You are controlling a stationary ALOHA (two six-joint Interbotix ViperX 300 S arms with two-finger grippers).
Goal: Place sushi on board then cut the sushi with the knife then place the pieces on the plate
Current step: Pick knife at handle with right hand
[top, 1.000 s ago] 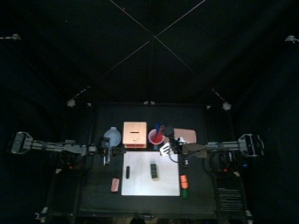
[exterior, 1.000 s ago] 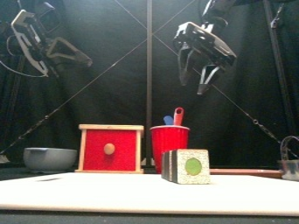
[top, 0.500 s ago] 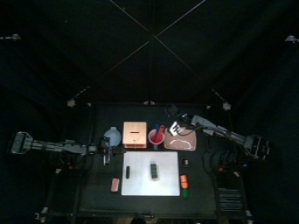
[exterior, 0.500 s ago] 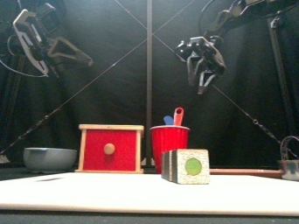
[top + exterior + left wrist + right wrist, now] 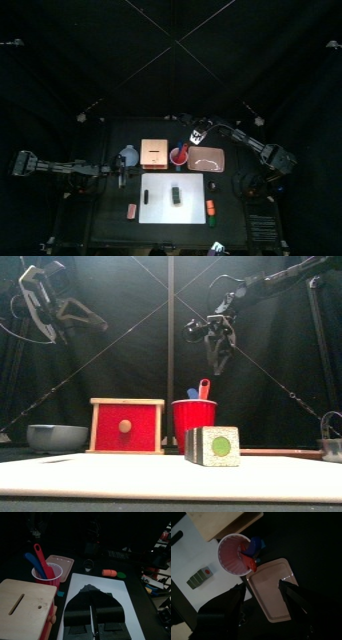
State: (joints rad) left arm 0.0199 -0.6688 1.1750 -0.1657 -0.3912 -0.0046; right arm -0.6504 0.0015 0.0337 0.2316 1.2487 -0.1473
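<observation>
While my right gripper [image 5: 218, 366] hangs high above the right side of the red cup [image 5: 194, 421], jaws apart and pointing down, the blue knife [image 5: 193, 393] and the red knife [image 5: 203, 387] stand in that cup, untouched. The sushi roll [image 5: 214, 446] lies on the white board [image 5: 134, 478] toward the table's front, in one piece as far as I can see, and well apart from both my grippers. Just right of the cup lies the pink plate [image 5: 210, 160]. The wooden box [image 5: 127, 426] stands just beside the cup on its left, with the blue-grey bowl [image 5: 56, 437] further left. My left gripper [image 5: 90, 589] rests raised at the table's left side, jaws together, aimed toward the board. A small orange toy [image 5: 210, 207] lies just off the board's right edge.
</observation>
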